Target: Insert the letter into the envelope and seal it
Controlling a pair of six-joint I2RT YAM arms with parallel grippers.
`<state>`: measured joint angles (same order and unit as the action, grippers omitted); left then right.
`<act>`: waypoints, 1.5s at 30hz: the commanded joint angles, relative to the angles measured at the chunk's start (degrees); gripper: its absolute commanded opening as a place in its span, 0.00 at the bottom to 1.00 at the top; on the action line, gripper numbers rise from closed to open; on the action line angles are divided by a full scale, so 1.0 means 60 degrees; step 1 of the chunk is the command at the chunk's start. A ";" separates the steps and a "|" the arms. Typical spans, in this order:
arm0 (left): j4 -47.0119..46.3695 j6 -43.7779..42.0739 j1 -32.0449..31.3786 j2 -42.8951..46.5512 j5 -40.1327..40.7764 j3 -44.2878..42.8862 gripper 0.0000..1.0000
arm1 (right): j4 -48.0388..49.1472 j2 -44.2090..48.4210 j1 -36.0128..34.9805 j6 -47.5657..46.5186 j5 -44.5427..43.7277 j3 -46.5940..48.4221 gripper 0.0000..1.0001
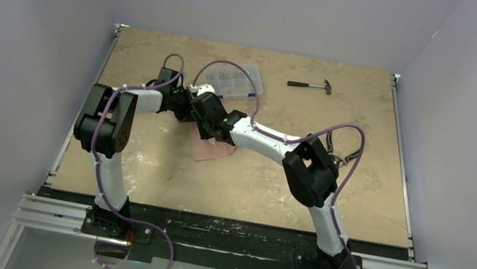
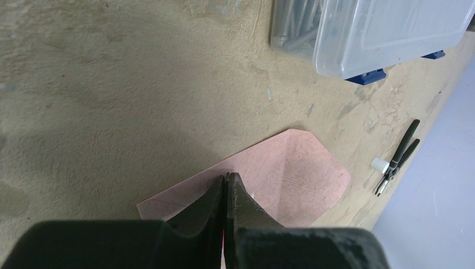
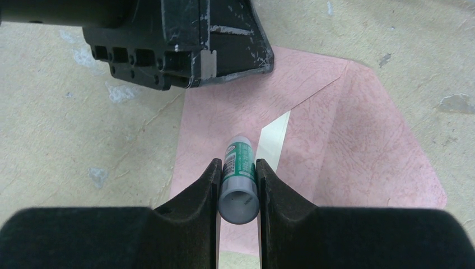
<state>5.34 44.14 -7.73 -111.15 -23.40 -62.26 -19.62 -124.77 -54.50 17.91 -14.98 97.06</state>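
Note:
The salmon-pink envelope point(image 1: 209, 149) lies flat on the table under both grippers, its triangular flap spread out to one side point(image 2: 313, 168). My left gripper point(image 2: 229, 177) is shut, with its tips down on the envelope's long edge. My right gripper point(image 3: 236, 163) is shut on a green-and-grey glue stick point(image 3: 240, 175), whose tip points down at the envelope point(image 3: 364, 151) beside a pale strip point(image 3: 274, 137) along the flap fold. The left gripper's body point(image 3: 179, 45) sits just beyond it. The letter does not show as a separate sheet.
A clear compartment box point(image 1: 234, 78) stands behind the grippers and shows in the left wrist view point(image 2: 386, 28). A hammer point(image 1: 311, 85) lies at the back right. Pliers point(image 2: 399, 159) and a small white cap point(image 2: 380, 163) lie to the envelope's right.

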 commanded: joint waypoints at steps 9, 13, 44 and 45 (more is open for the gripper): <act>0.1180 -0.0398 -0.0016 -0.0877 0.1517 0.0532 0.00 | -0.2982 -0.0264 -0.0116 0.0800 0.0596 0.0470 0.00; 0.1191 -0.0426 -0.0016 -0.0856 0.1503 0.0533 0.00 | -0.3086 -0.0355 -0.0095 0.0909 0.0269 0.0694 0.00; 0.1152 -0.0420 -0.0016 -0.0885 0.1415 0.0525 0.00 | -0.2319 -0.0422 0.0165 0.0726 0.0368 0.0441 0.00; 0.1155 -0.0414 -0.0020 -0.0884 0.1412 0.0532 0.00 | -0.2351 -0.0323 0.0143 0.0753 0.0438 0.0302 0.00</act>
<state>5.21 44.42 -7.62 -111.31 -23.68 -62.26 -26.94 -128.09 -53.04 22.92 -15.22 104.18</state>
